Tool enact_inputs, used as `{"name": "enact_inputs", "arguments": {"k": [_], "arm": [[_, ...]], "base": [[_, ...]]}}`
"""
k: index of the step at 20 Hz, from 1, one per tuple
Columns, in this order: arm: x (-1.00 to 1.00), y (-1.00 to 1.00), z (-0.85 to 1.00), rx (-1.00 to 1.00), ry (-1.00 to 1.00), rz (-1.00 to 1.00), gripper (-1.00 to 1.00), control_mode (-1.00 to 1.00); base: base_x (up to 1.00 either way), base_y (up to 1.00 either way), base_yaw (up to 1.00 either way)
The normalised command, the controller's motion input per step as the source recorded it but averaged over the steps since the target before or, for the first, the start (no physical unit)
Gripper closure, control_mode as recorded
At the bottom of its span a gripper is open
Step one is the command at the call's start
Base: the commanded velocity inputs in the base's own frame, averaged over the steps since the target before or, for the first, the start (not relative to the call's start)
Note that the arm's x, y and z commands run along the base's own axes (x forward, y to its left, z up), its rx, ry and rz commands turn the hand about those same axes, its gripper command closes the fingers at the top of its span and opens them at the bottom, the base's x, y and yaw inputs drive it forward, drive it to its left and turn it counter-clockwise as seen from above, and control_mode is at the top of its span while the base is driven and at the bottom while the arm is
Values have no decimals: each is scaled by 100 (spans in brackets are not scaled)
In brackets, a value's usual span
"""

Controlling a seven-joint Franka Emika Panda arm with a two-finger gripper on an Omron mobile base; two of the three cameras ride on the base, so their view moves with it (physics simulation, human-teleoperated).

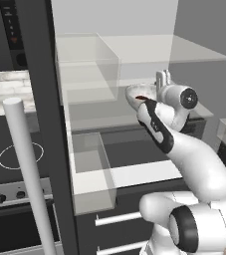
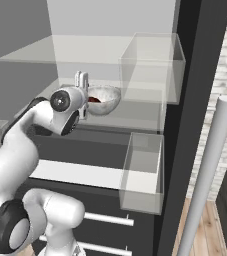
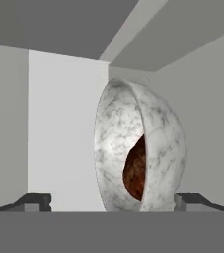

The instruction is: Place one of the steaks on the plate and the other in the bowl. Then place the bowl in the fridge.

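inside the open fridge (image 1: 55,124), clear shelves and door bins stand against pale grey walls. the gripper (image 3: 112,200) reaches in over a middle shelf (image 2: 135,117), its jaws spread wide, one fingertip (image 3: 34,200) on either side of the bowl (image 3: 133,148) and apart from it. the marbled bowl sits on that shelf just beyond the gripper, and in the hand view it looks tipped on its side. a dark brown steak (image 3: 135,170) lies in it. left of the fridge are a black stovetop (image 1: 10,149) and a long silver bar handle (image 1: 30,164).
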Motion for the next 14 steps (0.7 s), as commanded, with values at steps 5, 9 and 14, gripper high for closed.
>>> {"name": "enact_inputs", "arguments": {"k": [5, 9, 14], "arm": [[-87, 0, 43, 0, -2, 0, -100, -100], [-79, 0, 61, 0, 2, 0, -100, -100], [-72, 0, 10, 0, 13, 0, -100, -100]], "base": [[0, 0, 0], [0, 0, 0], [0, 0, 0]]}}
